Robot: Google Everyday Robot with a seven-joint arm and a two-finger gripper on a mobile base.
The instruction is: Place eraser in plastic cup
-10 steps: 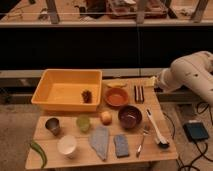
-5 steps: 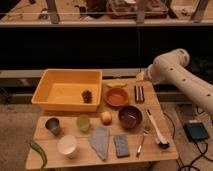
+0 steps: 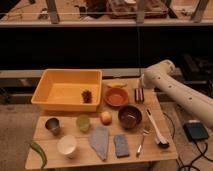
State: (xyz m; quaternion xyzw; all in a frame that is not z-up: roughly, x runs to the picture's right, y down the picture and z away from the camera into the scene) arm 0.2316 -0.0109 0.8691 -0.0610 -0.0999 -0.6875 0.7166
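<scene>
The eraser [image 3: 139, 94] is a small dark striped block lying on the wooden table [image 3: 165, 152], just right of the orange bowl [image 3: 116, 96]. The plastic cup [image 3: 83, 123] is pale green and stands upright in the front left part of the table, between a metal cup [image 3: 52, 125] and a peach-coloured fruit [image 3: 105, 117]. My white arm reaches in from the right. Its gripper [image 3: 142, 85] hangs well above the far end of the eraser, far from the plastic cup.
A yellow bin [image 3: 50, 92] with a small brown object stands at the back left. Also on the table are a dark bowl [image 3: 130, 116], white cup [image 3: 67, 146], grey cloth [image 3: 100, 141], blue-grey pad [image 3: 120, 145], fork [image 3: 141, 140], brush [image 3: 155, 129] and green pepper [image 3: 39, 153].
My arm has swung left from the table's right side, and the gripper has come over the eraser. The objects on the table have not moved.
</scene>
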